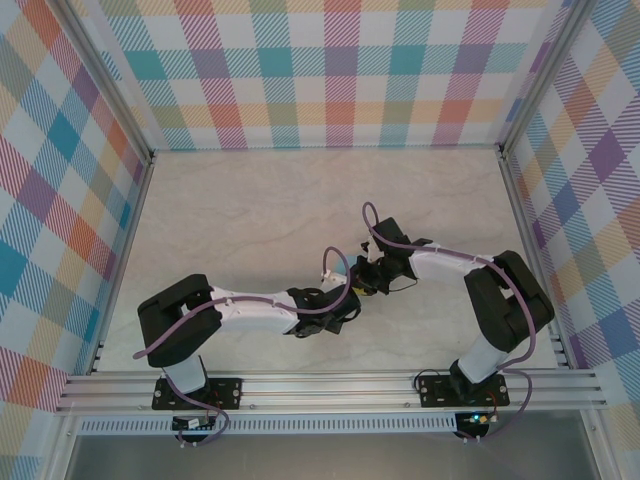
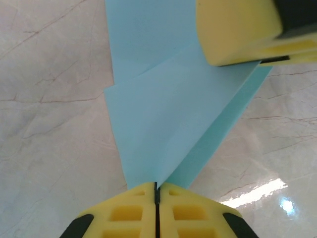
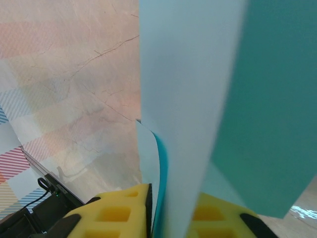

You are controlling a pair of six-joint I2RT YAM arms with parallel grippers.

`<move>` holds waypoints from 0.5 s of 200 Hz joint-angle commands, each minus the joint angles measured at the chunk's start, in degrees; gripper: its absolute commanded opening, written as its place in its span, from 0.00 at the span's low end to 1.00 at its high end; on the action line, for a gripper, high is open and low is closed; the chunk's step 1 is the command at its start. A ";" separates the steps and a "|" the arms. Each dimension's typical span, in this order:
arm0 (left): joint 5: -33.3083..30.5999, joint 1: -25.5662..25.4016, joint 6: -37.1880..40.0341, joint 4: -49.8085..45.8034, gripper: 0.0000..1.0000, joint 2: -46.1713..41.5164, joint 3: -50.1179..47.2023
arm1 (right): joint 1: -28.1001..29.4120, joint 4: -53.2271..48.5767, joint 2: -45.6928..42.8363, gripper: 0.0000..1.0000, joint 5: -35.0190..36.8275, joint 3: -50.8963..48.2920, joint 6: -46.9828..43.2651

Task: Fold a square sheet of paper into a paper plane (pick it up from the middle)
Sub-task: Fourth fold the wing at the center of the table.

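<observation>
The square sheet of paper (image 2: pixel 163 114) is light blue and partly folded, with creases and overlapping layers, and it hangs above the marble table between my two grippers. My left gripper (image 2: pixel 156 184) is shut on a pointed end of it, fingers pressed together. A yellow finger (image 2: pixel 233 34) of the right gripper lies against the paper's far part. In the right wrist view, several paper layers (image 3: pixel 188 99) pass between the fingers of my right gripper (image 3: pixel 171 191), and a near layer hides one finger's inner edge. From above, both grippers (image 1: pixel 345 300) (image 1: pixel 368 278) meet at mid-table.
The pale marble tabletop (image 1: pixel 250 220) stretches around the arms. Checked walls (image 1: pixel 330 70) close off the back and both sides. An aluminium rail (image 1: pixel 330 385) runs along the near edge by the arm bases.
</observation>
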 commanded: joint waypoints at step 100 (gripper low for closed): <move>22.91 10.54 -2.80 19.65 0.00 -6.92 -12.86 | 0.35 -5.15 -11.57 0.62 2.92 1.32 -3.01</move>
